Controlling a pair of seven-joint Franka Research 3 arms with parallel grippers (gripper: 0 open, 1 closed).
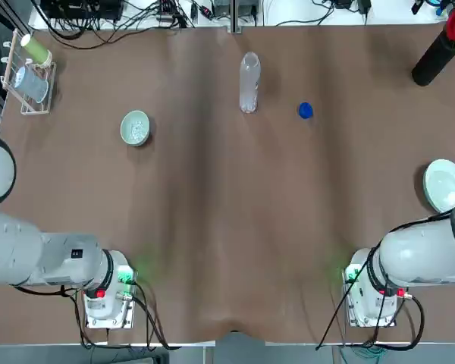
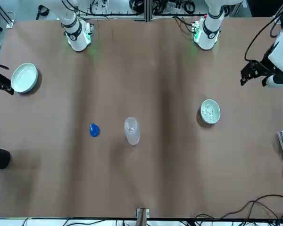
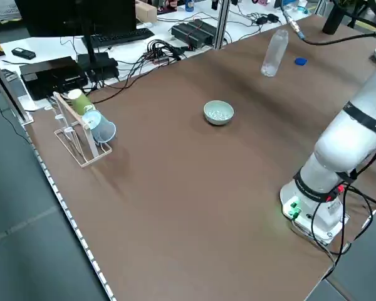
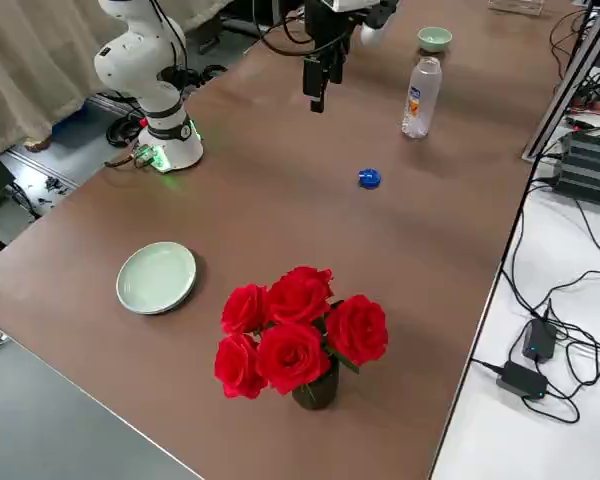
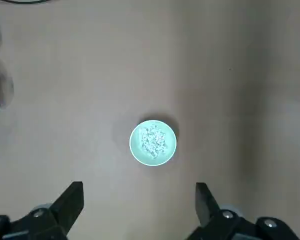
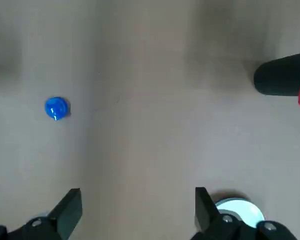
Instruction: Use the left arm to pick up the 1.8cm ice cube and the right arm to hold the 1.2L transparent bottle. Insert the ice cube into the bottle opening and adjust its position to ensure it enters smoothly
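My left gripper (image 5: 140, 195) is positioned above the table (image 1: 197, 205), jaws wide, gripping nothing. The ice cubes (image 5: 154, 141) lie inside the small pale green bowl (image 5: 132, 150). My right gripper (image 6: 139, 200) is positioned above the table's right side, jaws wide and unloaded. The transparent bottle (image 1: 249, 83) stands upright, near the blue cap (image 1: 305, 111).
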